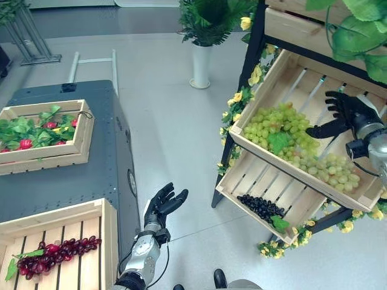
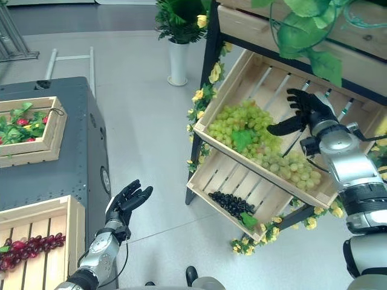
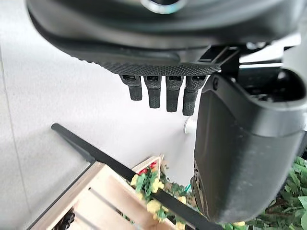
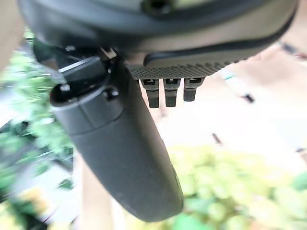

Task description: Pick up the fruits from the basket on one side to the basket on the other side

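The green grapes (image 1: 290, 142) lie in the upper slanted crate (image 1: 290, 78), their long axis running across its slope. My right robot hand (image 1: 344, 115) hovers spread above them, empty. My left robot hand (image 1: 163, 205) hangs open beside the counter (image 1: 66, 181).

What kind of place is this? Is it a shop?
Probably a mock fruit stall in a lab or showroom: slanted wooden crates hold green grapes and dark grapes, trimmed with yellow flowers, above a plain grey floor.

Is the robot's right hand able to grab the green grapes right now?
Probably yes. The right hand hovers open just above the green grapes in the upper crate, and nothing lies between them.
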Tool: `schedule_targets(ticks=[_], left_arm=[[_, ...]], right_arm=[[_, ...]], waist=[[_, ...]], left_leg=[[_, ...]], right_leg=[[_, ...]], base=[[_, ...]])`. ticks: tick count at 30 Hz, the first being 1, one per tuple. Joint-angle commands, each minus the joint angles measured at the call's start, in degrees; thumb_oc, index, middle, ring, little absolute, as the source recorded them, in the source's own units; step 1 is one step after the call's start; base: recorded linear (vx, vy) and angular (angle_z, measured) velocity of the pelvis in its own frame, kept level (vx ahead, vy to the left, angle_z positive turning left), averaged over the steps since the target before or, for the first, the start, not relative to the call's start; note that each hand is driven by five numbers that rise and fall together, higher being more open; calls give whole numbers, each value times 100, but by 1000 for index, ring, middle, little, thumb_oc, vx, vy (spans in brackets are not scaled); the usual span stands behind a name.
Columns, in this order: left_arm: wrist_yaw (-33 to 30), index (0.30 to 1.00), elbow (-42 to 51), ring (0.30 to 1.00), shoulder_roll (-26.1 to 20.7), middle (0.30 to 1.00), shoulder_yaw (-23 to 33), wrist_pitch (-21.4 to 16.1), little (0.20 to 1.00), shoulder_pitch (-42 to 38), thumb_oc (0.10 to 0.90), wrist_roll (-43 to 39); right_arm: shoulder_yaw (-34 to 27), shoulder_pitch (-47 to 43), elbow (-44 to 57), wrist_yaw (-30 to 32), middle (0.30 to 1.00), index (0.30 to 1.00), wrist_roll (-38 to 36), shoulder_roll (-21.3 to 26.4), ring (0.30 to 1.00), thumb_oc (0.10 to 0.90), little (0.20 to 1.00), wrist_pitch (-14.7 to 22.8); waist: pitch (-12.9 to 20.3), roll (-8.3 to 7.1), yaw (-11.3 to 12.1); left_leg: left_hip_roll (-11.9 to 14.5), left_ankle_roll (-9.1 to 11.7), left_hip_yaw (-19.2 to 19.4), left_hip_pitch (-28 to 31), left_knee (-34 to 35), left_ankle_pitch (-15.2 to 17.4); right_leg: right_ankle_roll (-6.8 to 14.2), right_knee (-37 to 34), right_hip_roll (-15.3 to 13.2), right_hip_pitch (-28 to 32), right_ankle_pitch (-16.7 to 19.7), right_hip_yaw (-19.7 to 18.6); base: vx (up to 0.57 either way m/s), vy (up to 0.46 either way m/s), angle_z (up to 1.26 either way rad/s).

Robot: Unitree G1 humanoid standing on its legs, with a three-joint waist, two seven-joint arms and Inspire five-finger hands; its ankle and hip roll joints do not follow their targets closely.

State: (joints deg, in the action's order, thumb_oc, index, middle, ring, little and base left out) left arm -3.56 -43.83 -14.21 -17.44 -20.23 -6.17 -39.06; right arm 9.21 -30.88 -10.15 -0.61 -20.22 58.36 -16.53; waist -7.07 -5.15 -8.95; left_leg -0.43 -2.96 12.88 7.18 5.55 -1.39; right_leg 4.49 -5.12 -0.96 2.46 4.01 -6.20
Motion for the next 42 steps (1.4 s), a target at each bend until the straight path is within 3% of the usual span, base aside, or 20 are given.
schedule_targets(ticks=[1, 5, 7, 10, 14, 21, 26, 29, 35, 39, 42], left_arm=[[162, 900, 260, 900, -25, 900, 86, -664, 900, -274, 800, 54], [126, 900, 286, 900, -9, 900, 206, -669, 900, -267, 800, 78], [3, 900, 328, 900, 35, 900, 252, -683, 900, -260, 800, 116], [-58, 900, 322, 900, 77, 900, 242, -739, 900, -232, 800, 100], [-111, 900, 365, 900, 156, 900, 269, -894, 900, -65, 800, 172], [-415, 900, 553, 900, 37, 900, 378, -1260, 900, 45, 800, 517], [-719, 900, 1120, 900, -248, 900, 419, -1360, 900, 138, 800, 1387], [-811, 900, 1544, 900, -611, 900, 489, -1220, 900, 216, 800, 1786], [-1400, 900, 1857, 900, -1185, 900, 711, -1138, 900, 228, 800, 2466], [-2105, 900, 1856, 900, -1731, 900, 924, -996, 900, 297, 800, 3308], [-2431, 900, 1704, 900, -2255, 900, 996, -629, 900, 295, 800, 4058]], right_arm=[[-709, 140, 1140, 238, 900, 900, 267, 68, 900, 800, 900, 928], [-1037, 863, 2218, 12, 900, 900, 391, -363, 900, 800, 900, 1150], [-1129, 1232, 2701, -73, 900, 900, 685, -680, 900, 800, 900, 1572], [-1126, 1426, 3043, -168, 900, 900, 931, -842, 900, 800, 900, 1835], [-844, 1747, 3626, -795, 900, 900, 873, -1125, 900, 800, 900, 2018], [-149, 1964, 3904, -1555, 900, 900, 158, -1522, 900, 800, 900, 2103], [605, 2007, 3688, -1814, 900, 900, 54, -1997, 900, 800, 900, 2091], [1075, 2004, 3380, -1721, 900, 900, 70, -2223, 900, 800, 900, 2170], [1534, 2052, 2685, -1526, 900, 900, 78, -2446, 900, 800, 900, 2166], [1768, 2211, 2027, -1388, 900, 900, 157, -2503, 900, 800, 900, 2088], [1931, 2215, 1336, -1232, 900, 900, 177, -2501, 900, 800, 900, 2021]], waist=[[440, -11, 85], [425, 46, 27], [413, 95, -9], [410, 128, -20], [375, 184, 19], [331, 206, 174], [266, 269, 431], [189, 341, 649], [114, 438, 867], [85, 500, 1020], [5, 557, 1147]], left_leg=[[-141, 16, -227, 53, -55, 564], [-125, 8, -175, 72, -55, 588], [-120, 0, -127, 90, -55, 602], [-119, -5, -97, 94, -55, 608], [-131, -10, -108, 81, -55, 603], [-147, 5, -191, 54, -55, 558], [-189, 10, -403, -20, -55, 489], [-227, 14, -606, -100, -55, 413], [-280, 13, -881, -211, -55, 323], [-318, 31, -1075, -264, -55, 245], [-349, 59, -1200, -386, -230, 233]], right_leg=[[-189, 12, 203, 40, 73, 92], [-187, 12, 205, 39, 58, 47], [-173, 12, 202, 42, 48, 25], [-165, 12, 199, 35, 42, 21], [-164, 12, 195, 27, 28, 26], [-179, 12, 148, 44, 6, 170], [-209, 12, 96, 52, -18, 370], [-239, 12, 51, 52, -51, 554], [-273, 12, 9, 49, -129, 811], [-301, 19, -35, 75, -185, 1025], [-345, 161, -94, 20, -285, 1216]], base=[[0, 0, 0], [-1, -6, -2], [-2, -15, -7], [-6, -15, -8], [-12, -17, -4], [-9, -34, 2], [-17, -37, 16], [-36, -31, 32], [-21, -21, 26], [12, -15, 25], [5, 8, 21]])
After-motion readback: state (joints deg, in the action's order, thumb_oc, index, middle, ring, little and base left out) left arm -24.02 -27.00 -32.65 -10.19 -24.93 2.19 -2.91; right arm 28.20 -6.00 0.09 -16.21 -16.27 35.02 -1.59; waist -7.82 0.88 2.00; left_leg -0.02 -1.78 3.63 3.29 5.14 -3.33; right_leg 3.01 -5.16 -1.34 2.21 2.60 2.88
